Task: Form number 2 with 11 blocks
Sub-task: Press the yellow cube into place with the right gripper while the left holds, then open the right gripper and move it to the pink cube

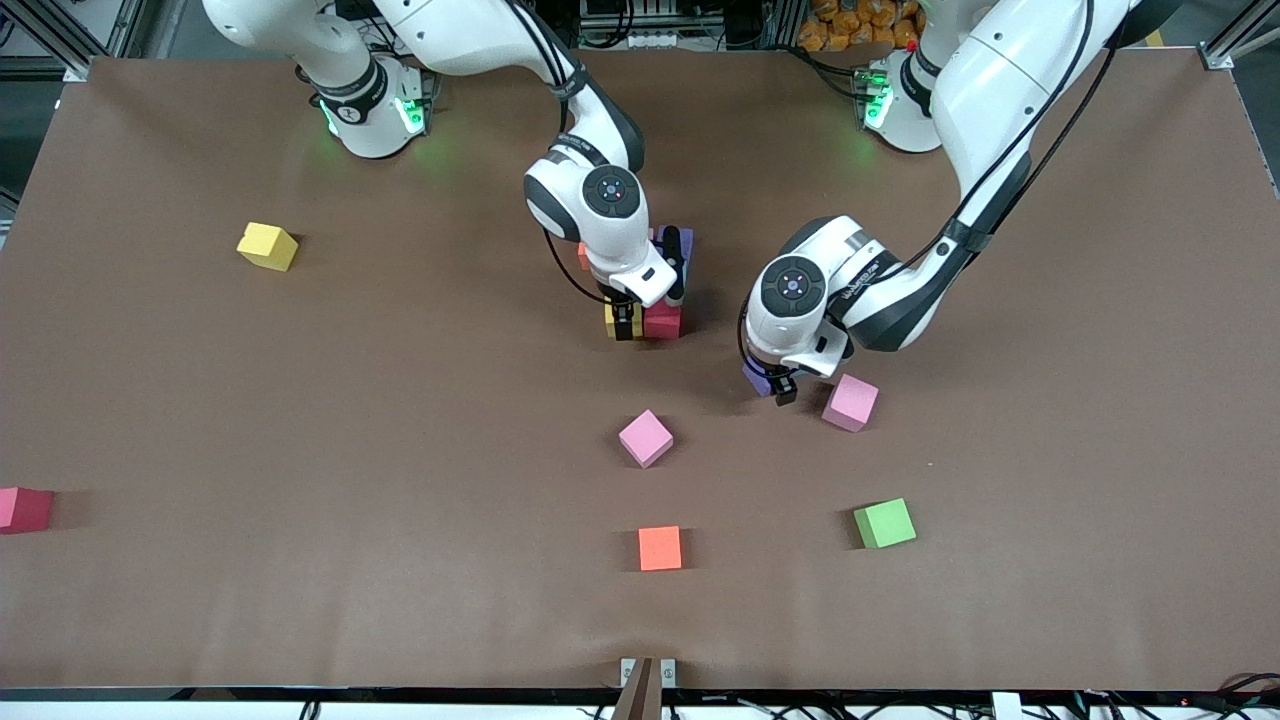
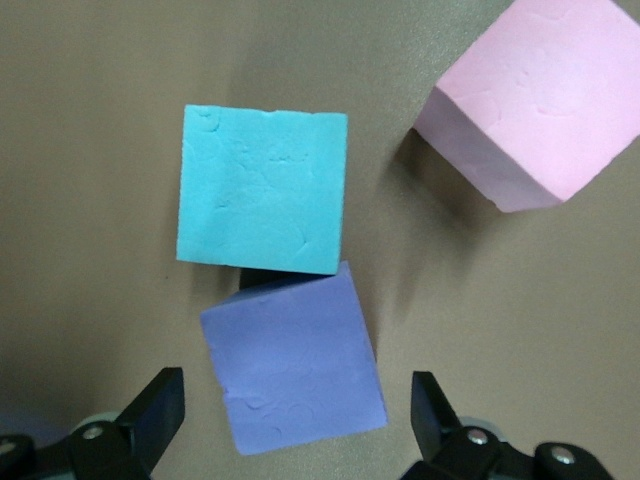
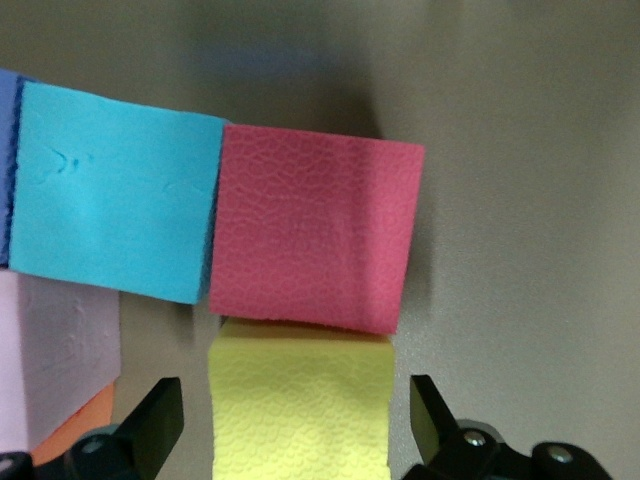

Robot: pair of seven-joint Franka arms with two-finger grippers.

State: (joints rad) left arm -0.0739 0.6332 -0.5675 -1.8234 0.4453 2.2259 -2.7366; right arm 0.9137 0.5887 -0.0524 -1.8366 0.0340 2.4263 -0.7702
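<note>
**Operator:** Where did the purple block (image 2: 295, 365) lie relative to the left gripper (image 2: 295, 425)?

**Technician:** Directly between its fingers (image 2: 155, 410), which stood spread on either side without touching it. The block sat on the counter (image 1: 300, 400), slightly rotated against the line of the fingers, with one corner touching a light blue block (image 2: 262, 190). A pink block (image 1: 851, 402) lay just beside, apart from both.

**Operator:** And the right gripper (image 3: 295, 425)?

**Technician:** Its fingers were also spread, straddling a yellow block (image 3: 300, 405) without gripping it. That block touched a red block (image 3: 315, 235), which adjoined another light blue block (image 3: 110, 205). This was the partial number 2 (image 1: 663, 322), near the counter's middle and mostly hidden under the right arm in the front view.

**Operator:** Which arm served the next pick?

**Technician:** The left, in my judgement: it was already centred over the purple block. A small wrist rotation would probably be needed to square the fingers to the block's faces. Loose blocks remained: yellow (image 1: 267, 245), red, pink (image 1: 645, 438), orange (image 1: 660, 548), green (image 1: 885, 523).
</note>
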